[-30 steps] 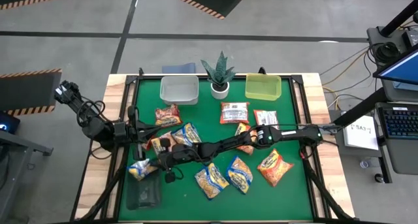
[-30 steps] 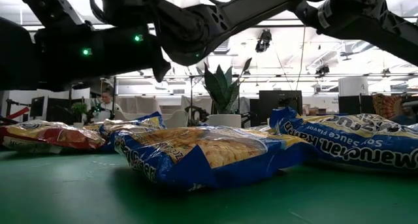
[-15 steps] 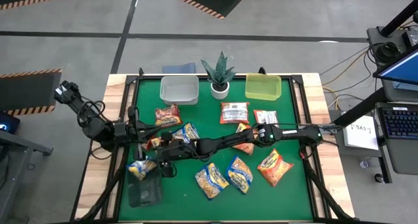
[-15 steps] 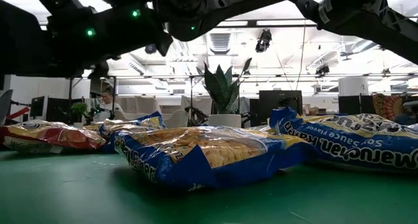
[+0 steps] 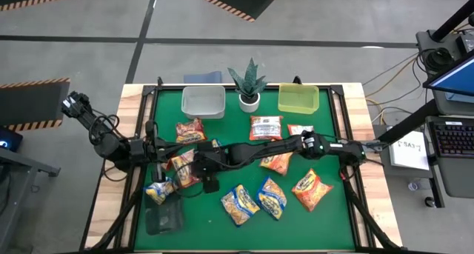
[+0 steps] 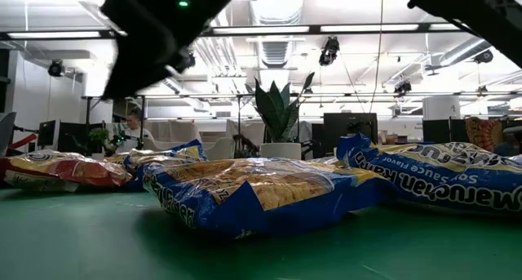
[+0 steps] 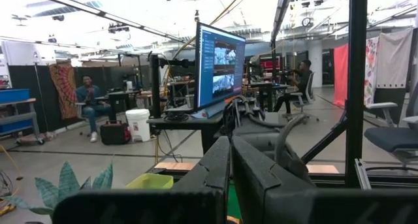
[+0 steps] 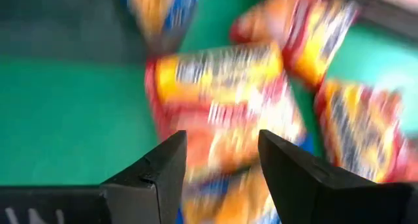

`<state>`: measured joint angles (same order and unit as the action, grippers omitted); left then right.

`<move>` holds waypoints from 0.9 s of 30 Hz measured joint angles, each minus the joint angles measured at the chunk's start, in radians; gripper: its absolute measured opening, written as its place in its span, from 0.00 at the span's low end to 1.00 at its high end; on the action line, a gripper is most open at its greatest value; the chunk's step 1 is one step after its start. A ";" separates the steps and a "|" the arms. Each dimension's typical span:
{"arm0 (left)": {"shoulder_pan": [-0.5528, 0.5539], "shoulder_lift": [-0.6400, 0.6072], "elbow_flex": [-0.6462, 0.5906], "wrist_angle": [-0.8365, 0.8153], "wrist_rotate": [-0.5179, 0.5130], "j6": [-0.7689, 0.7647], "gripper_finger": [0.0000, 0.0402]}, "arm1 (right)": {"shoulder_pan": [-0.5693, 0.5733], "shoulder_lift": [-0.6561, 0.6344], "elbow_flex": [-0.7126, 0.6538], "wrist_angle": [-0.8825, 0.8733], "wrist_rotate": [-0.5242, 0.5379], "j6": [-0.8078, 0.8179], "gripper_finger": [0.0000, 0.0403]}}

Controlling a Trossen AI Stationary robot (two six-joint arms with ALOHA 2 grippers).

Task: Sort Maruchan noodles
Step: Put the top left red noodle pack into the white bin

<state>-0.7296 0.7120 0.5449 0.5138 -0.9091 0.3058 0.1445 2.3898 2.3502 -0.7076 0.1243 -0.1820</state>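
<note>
Several Maruchan packets lie flat on the green mat: orange-red ones (image 5: pixel 190 130) (image 5: pixel 311 189), red-white ones (image 5: pixel 266 127), and yellow-blue ones (image 5: pixel 271 197) (image 5: pixel 239 204) (image 5: pixel 159 189). My right gripper (image 5: pixel 201 169) reaches across to the mat's left half. It hangs open above a red-orange packet (image 8: pixel 222 100), a finger on either side and clear of it. My left gripper (image 5: pixel 157 159) waits at the left edge with its fingers (image 7: pixel 230 149) shut and empty. In the low view, yellow-blue packets (image 6: pixel 253 194) (image 6: pixel 440 178) lie close to the camera.
At the far edge stand a grey bin (image 5: pixel 203 101), a potted plant (image 5: pixel 248 84) and a yellow-green bin (image 5: pixel 298 98). A dark tray (image 5: pixel 163 218) sits at the near left corner. My right arm (image 5: pixel 296 146) spans the middle of the mat above the packets. Bare mat shows along the near edge.
My right gripper has moved toward the far edge and slightly right, away from the packets near the dark tray. In the low view my right arm's dark bulk has moved mostly out of the picture. The packets have stayed where they were.
</note>
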 joint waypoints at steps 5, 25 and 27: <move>0.000 0.001 0.000 -0.002 -0.001 -0.005 0.00 | 0.009 -0.038 -0.049 -0.123 0.000 0.040 0.42; 0.054 0.094 0.000 0.038 -0.370 -0.075 0.00 | 0.039 -0.737 -1.159 0.585 0.035 0.123 0.38; 0.080 0.114 0.000 0.038 -0.437 -0.114 0.00 | 0.038 -0.817 -1.267 0.650 0.036 0.122 0.38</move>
<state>-0.6495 0.8262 0.5453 0.5516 -1.3462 0.1919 0.1829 1.5723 1.0832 -0.0574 0.1601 -0.0605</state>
